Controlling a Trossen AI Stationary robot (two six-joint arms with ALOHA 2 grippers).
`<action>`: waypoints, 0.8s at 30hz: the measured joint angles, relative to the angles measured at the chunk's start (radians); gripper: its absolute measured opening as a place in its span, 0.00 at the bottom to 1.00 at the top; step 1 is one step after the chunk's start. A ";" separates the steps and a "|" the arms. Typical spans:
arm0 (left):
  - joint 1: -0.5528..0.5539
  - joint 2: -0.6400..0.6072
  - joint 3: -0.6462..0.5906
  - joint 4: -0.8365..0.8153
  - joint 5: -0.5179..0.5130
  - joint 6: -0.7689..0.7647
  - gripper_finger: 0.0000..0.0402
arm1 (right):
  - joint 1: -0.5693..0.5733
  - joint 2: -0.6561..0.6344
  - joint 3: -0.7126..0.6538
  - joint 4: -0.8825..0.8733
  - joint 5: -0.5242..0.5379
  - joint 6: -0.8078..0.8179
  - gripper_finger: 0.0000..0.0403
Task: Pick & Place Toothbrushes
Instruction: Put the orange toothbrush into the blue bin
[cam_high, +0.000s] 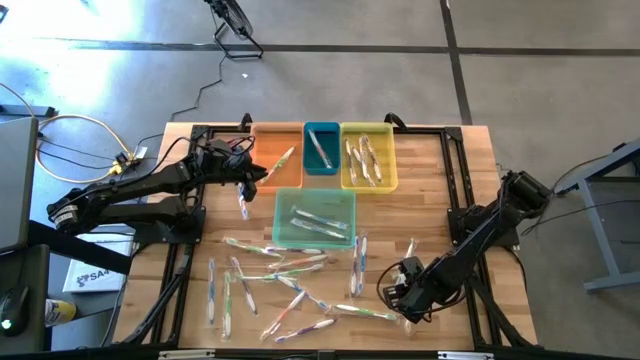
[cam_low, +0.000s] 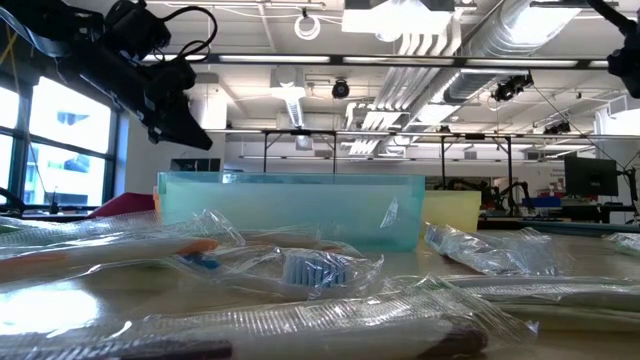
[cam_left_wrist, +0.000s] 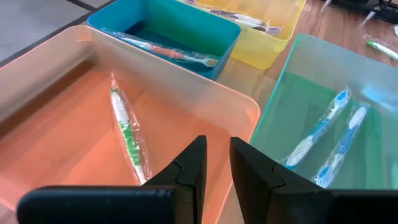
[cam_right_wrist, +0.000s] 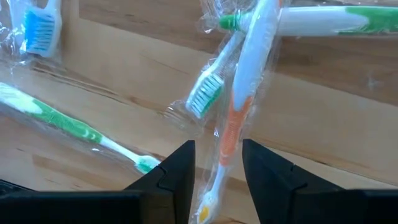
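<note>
Right end effector (cam_right_wrist: 216, 163) open around orange toothbrush (cam_right_wrist: 239, 118) on desk (cam_right_wrist: 348, 130). You close next, lift. Left end effector (cam_left_wrist: 216, 165) empty, narrow gap, over orange bin (cam_left_wrist: 62, 93).

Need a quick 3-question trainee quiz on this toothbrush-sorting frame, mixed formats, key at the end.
1. True or false: the orange bin holds a green-accented toothbrush.
2. Which bin holds two blue toothbrushes side by side? A) yellow bin B) green bin C) blue bin
3. Fill in: the right gripper has an ______-accented wrapped toothbrush between its fingers.

Key
1. True. The left gripper hangs over that bin's near edge, empty.
2. B.
3. Orange; the fingers stand apart on either side of it, low over the table.
</note>
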 joint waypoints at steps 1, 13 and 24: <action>0.000 0.000 0.000 0.000 0.000 0.000 0.17 | 0.002 0.000 0.000 0.000 0.000 0.000 0.31; 0.000 0.000 0.000 0.000 0.001 0.000 0.17 | 0.028 0.093 0.000 0.065 -0.001 0.002 0.31; 0.000 0.000 0.000 0.000 0.005 0.000 0.17 | 0.027 0.137 0.003 0.095 -0.009 -0.001 0.29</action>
